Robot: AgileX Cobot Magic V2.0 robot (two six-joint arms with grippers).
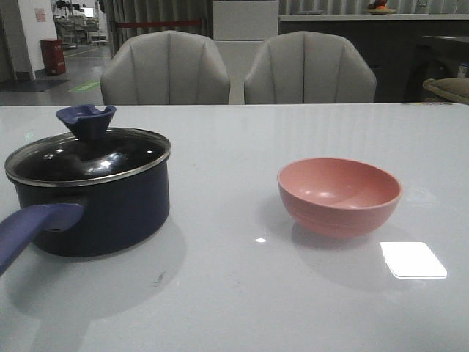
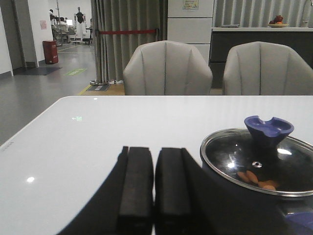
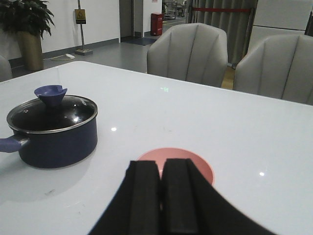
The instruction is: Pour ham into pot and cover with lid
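The dark navy pot (image 1: 102, 213) stands on the left of the white table (image 1: 234, 301), its blue-purple handle (image 1: 33, 227) pointing toward the near left edge. The glass lid (image 1: 88, 158) with its blue knob (image 1: 86, 121) sits on the pot. Through the lid (image 2: 259, 164) I see orange-pink ham (image 2: 254, 178) pieces inside. My left gripper (image 2: 155, 152) is shut and empty, just beside the pot (image 2: 230, 205). My right gripper (image 3: 161, 164) is shut and empty, in front of the pink bowl (image 3: 200, 166), well apart from the pot (image 3: 58, 142). Neither gripper shows in the front view.
The pink bowl (image 1: 339, 194) stands upright and empty on the right of the table. Two grey chairs (image 1: 165, 70) (image 1: 309, 70) stand behind the far edge. A bright reflection (image 1: 412, 259) lies on the table near the bowl.
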